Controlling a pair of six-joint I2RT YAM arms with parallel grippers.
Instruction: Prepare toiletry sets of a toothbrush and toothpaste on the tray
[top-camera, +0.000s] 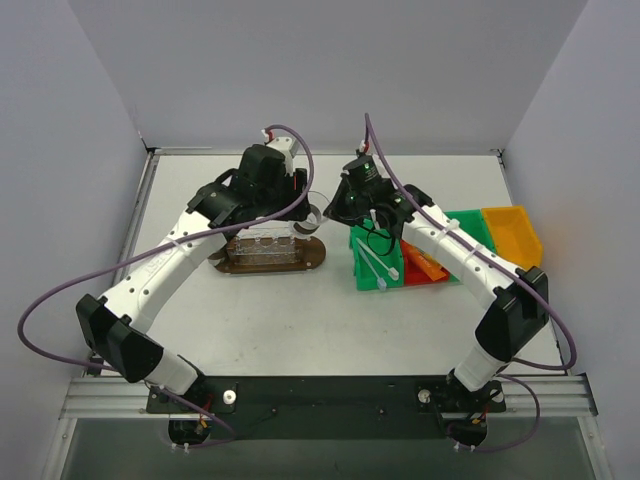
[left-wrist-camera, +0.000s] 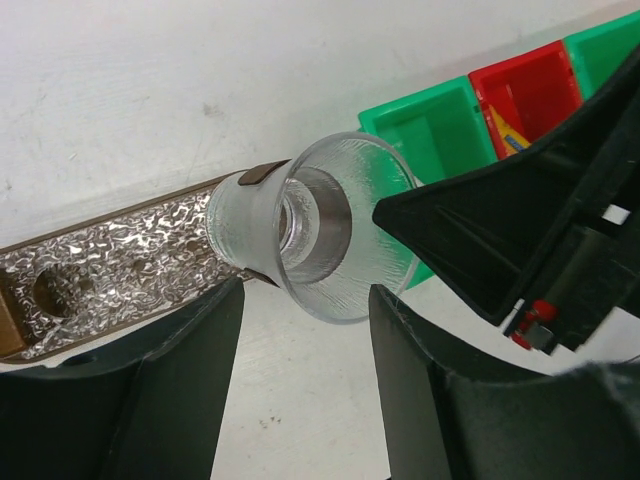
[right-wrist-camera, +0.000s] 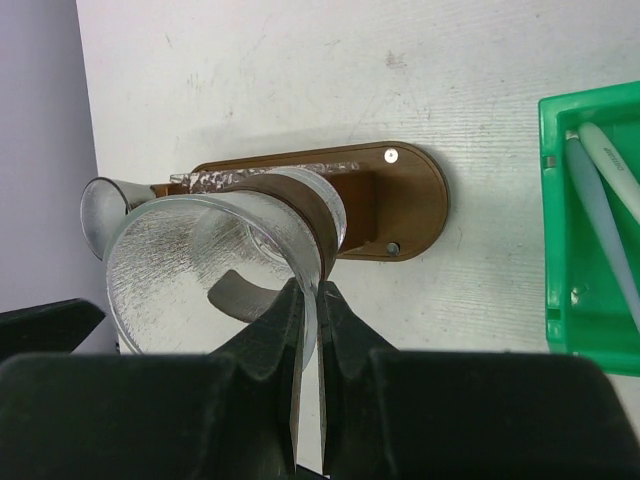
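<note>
The right gripper was clenched on the rim of a clear cup tipped over the 3 o'clock end of the tray, whose long axis ran 9-to-3 in the overhead view, while the left gripper, fingers spread and empty, stood at the cup's 10 o'clock.

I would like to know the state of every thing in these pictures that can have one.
Clear round plastic cup: tipped sideways, gripped at its rim.
Right pincer: shut on that cup.
Left pincer: open.
Dark brown wooden oval tray: flat, no toothbrush visible on it.
Green plastic bin: holds slim white toothbrushes.
</note>
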